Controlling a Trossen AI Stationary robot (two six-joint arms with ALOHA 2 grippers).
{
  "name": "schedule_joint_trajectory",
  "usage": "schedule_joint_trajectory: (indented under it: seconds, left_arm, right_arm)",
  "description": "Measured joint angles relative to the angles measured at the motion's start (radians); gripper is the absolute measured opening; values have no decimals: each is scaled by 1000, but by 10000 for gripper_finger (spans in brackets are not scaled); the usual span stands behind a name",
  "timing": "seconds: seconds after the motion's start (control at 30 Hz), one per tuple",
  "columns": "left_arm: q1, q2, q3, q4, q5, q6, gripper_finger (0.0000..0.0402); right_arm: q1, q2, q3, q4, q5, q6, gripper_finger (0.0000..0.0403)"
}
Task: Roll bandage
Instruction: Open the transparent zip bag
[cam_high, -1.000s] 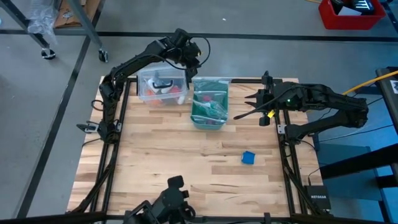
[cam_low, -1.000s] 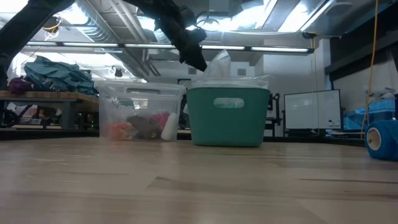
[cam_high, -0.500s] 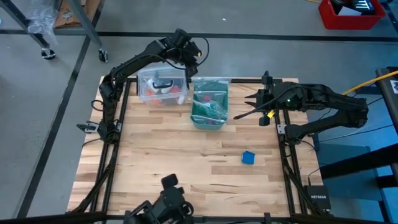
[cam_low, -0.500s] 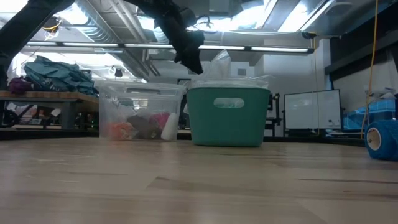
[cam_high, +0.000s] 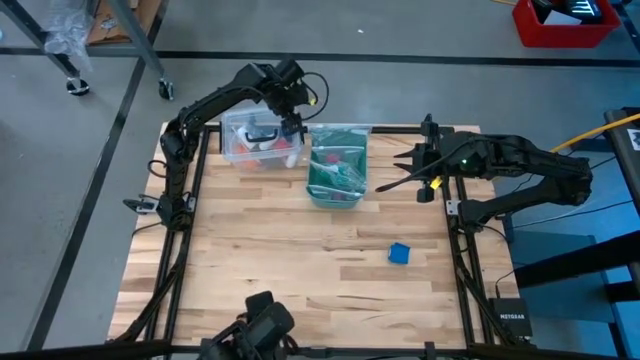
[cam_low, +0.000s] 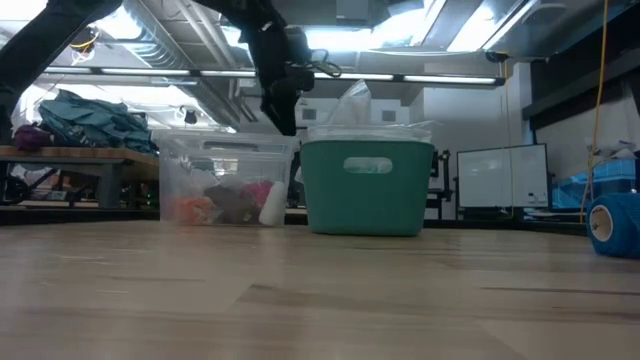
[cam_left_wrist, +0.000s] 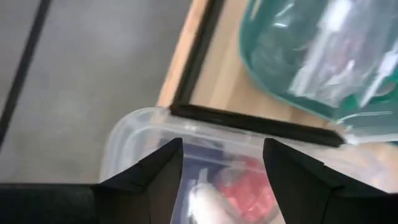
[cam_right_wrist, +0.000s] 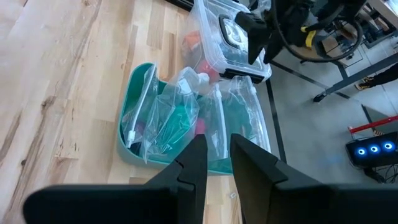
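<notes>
The left gripper hangs over the far right corner of the clear plastic box, above its rim, with its fingers about half open and nothing between them. In the left wrist view the box's top shows between the fingers, with something red and something pale inside. In the low view the gripper sits just above the box, close to the top of the teal basket.

The teal basket stands just right of the clear box, at the far middle of the wooden table, and is stuffed with clear plastic bags.

The right gripper waits at the right edge of the table, just right of the basket and above the tabletop. Its fingers are only a narrow gap apart and empty.

The bandage is a small blue roll lying alone on the table, right of the middle and nearer than the basket, well apart from both grippers. In the low view it shows at the far right edge.
</notes>
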Motion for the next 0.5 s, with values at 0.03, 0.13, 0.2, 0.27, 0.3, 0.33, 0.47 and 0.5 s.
schedule_joint_trajectory:
  seconds: [0.03,0.13,0.2,0.27,0.3,0.33,0.47,0.5]
  left_arm:
    - [-1,3,-4,3,16,-8,211]
    - [-1,9,-22,5,94,-8,205]
    - [-1,17,-28,0,130,13,203]
    - [-1,22,-28,2,149,22,203]
    - [-2,22,-28,4,158,30,203]
    - [-2,22,-28,4,169,36,203]
    - [-2,22,-28,34,229,40,202]
    - [-2,22,-28,52,245,40,201]
  right_arm:
    - [0,0,0,0,0,0,76]
    - [0,0,0,0,0,0,76]
    - [0,0,0,0,0,0,76]
    - [0,0,0,0,0,0,76]
    - [0,0,0,0,0,0,76]
    - [0,0,0,0,0,0,76]
    - [0,0,0,0,0,0,76]
    - [0,0,0,0,0,0,76]
